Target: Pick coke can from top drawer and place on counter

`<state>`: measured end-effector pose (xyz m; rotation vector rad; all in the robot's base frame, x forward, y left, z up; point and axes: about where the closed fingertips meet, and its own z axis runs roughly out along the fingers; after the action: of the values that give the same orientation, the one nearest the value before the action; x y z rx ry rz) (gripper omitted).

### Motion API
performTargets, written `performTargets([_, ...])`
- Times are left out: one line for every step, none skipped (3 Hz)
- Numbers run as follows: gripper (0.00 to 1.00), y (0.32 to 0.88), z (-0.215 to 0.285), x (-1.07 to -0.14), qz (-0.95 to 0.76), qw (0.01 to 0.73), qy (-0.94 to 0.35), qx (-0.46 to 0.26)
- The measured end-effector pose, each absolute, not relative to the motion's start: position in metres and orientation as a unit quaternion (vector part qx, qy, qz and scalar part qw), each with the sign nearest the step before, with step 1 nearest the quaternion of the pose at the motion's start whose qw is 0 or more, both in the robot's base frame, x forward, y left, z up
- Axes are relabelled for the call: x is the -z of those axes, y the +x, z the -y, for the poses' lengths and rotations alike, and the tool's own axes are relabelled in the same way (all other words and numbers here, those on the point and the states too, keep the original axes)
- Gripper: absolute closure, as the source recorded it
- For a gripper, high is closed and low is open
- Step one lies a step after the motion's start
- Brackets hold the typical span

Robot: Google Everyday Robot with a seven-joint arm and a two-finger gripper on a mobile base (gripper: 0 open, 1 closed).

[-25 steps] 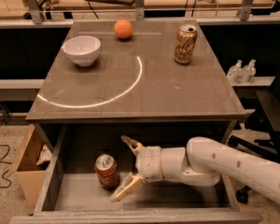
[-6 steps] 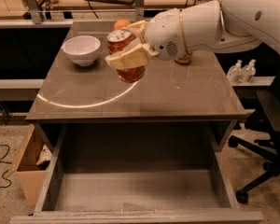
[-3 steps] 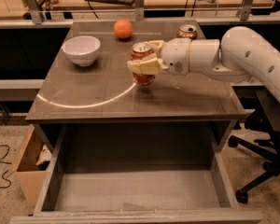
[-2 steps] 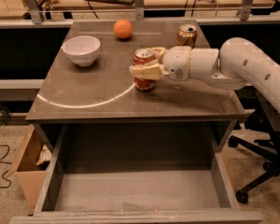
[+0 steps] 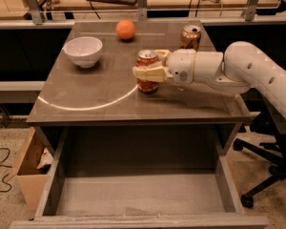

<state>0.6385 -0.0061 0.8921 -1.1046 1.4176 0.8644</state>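
Note:
The red coke can (image 5: 147, 84) stands upright on the grey-brown counter (image 5: 190, 99), just right of the end of the white arc line (image 5: 86, 107). My gripper (image 5: 147, 64) reaches in from the right and is shut on the coke can, one finger (image 5: 150, 73) across its front and the other behind its top. The top drawer (image 5: 143, 194) is pulled out below the counter, and its grey floor holds nothing.
A white bowl (image 5: 83, 50) sits at the counter's back left. An orange (image 5: 126, 29) lies at the back middle, and a tan-gold soda can (image 5: 190, 36) at the back right behind my arm. A cardboard box (image 5: 31, 168) stands left of the drawer and an office chair (image 5: 271, 175) right.
My gripper has lifted the coke can out of the drawer, carried it over the counter and lowered it. The can now stands on the counter by the arc line.

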Motion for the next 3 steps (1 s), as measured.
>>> performTargets([0.59,0.6385,0.0059,-0.8921,-0.597,0.543,-0.465,-0.364])
performTargets([0.36,0.6379,0.0030,-0.8923,-0.596,0.542,-0.467,-0.366])
performTargets([0.12,0.6374,0.0003,-0.8925,-0.595,0.541,-0.468,-0.367])
